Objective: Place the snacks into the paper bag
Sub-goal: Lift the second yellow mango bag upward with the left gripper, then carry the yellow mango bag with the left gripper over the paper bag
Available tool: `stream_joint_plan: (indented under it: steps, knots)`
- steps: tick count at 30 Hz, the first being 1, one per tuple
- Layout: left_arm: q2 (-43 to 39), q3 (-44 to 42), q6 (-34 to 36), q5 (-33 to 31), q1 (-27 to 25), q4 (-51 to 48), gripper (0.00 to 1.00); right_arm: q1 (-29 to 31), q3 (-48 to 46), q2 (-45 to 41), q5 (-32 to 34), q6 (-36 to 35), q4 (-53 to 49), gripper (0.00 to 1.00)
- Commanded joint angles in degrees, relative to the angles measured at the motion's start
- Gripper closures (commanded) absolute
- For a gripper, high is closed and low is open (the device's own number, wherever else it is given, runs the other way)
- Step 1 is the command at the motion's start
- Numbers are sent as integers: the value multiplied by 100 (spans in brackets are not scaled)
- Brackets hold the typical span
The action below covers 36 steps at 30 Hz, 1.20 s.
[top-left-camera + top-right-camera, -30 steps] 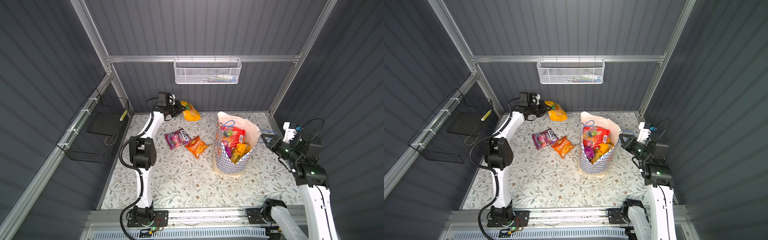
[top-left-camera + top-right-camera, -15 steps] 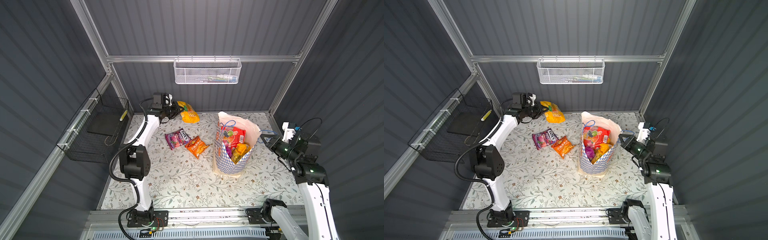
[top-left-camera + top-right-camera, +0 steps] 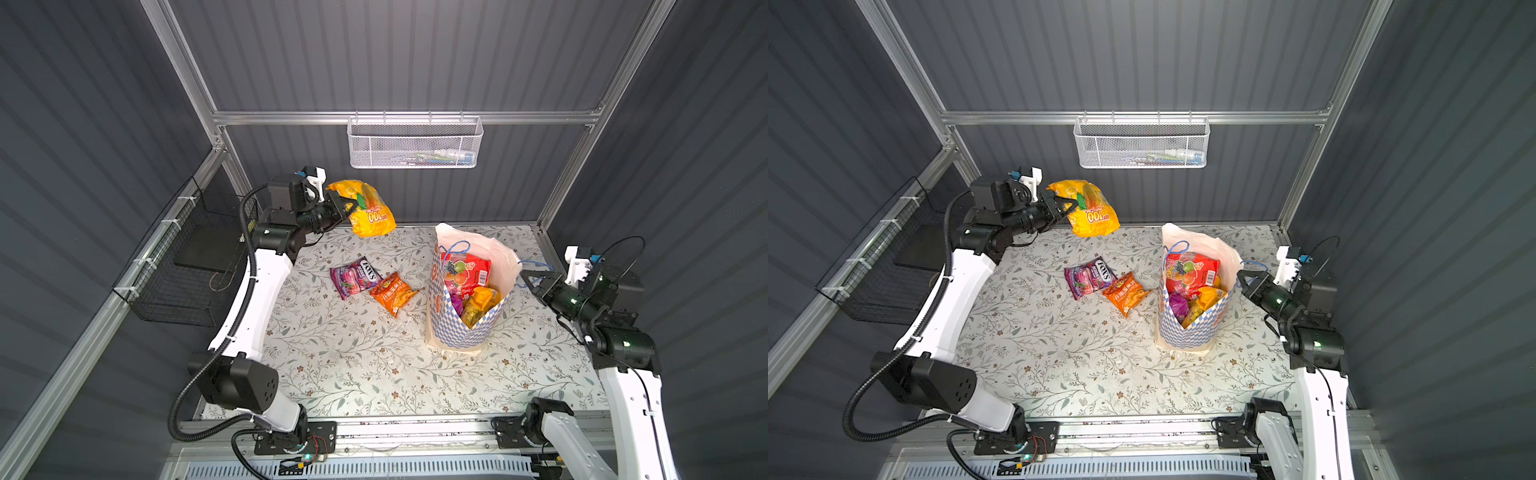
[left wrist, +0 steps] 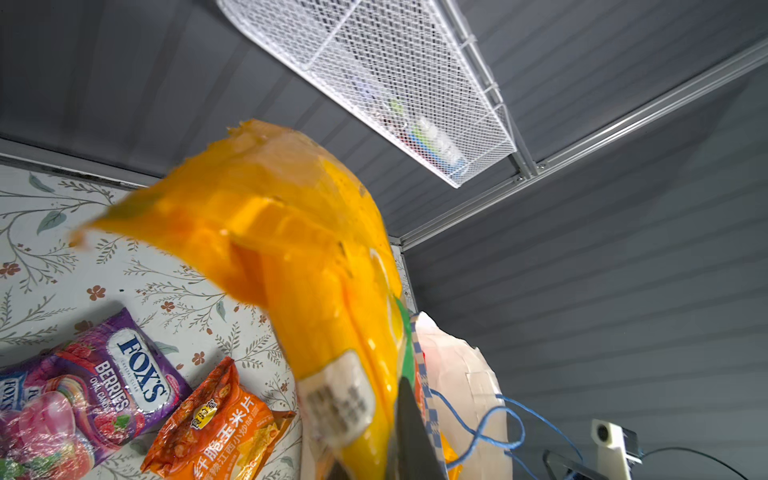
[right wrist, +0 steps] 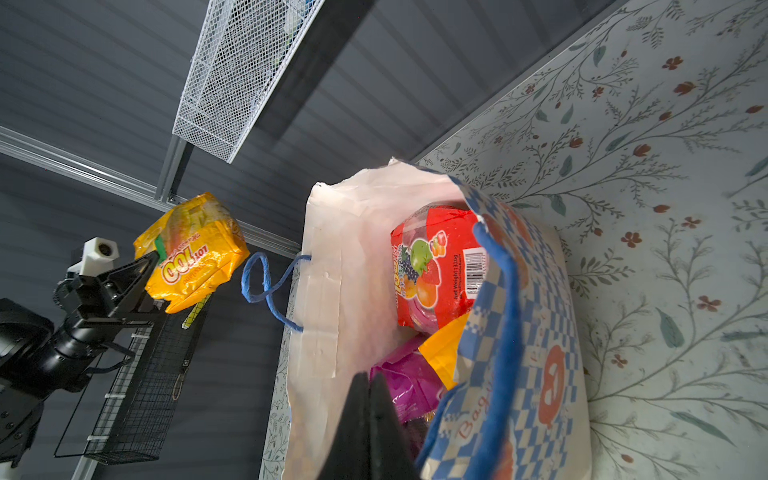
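FOX'S BERRIES on purple packet (image 4: 91,386), Net Weight 132g on red packet (image 5: 436,266)

Two packets (image 3: 355,276) are lying flat, one yellow packet (image 3: 372,210) is hanging far left, at least three are filling one paper bag (image 3: 453,332).

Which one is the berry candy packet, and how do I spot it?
On the flowery table stands a tall blue-checked paper bag. Two packets lie flat side by side to its left in both top views; the berry candy packet is the one farther from the bag. It is purple with a white FOX'S label, unlike the orange packet beside it.
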Motion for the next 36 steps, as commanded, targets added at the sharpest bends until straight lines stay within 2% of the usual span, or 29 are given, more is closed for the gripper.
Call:
stream_joint_plan:
  steps: [1, 7, 12, 20, 26, 32, 36]
  knots:
    - [-474, -12, 93, 284, 20, 237, 100, 1, 242, -76, -204, -48, -175, 100]
    - [-1050, 115, 55, 448, -17, 108, 100, 1, 288, -76, -357, -103, -233, 100]
    - [-1236, 151, -45, 574, -326, 365, 100, 1, 294, -35, -384, -102, -261, 100]
    - [-757, 772, 171, 290, -1663, 453, 100, 2, 543, 89, -501, -177, -416, 100]
    - [62, 1432, 606, -8, -2964, 344, 100, 1, 805, 211, -470, -292, -615, 100]
    - [1046, 2322, 1411, -584, -3910, -418, 100, 1, 928, 293, -513, -210, -556, 100]
    - [1448, 2608, 1942, -1589, -4225, -1074, 100, 1, 900, 337, -543, -211, -570, 100]
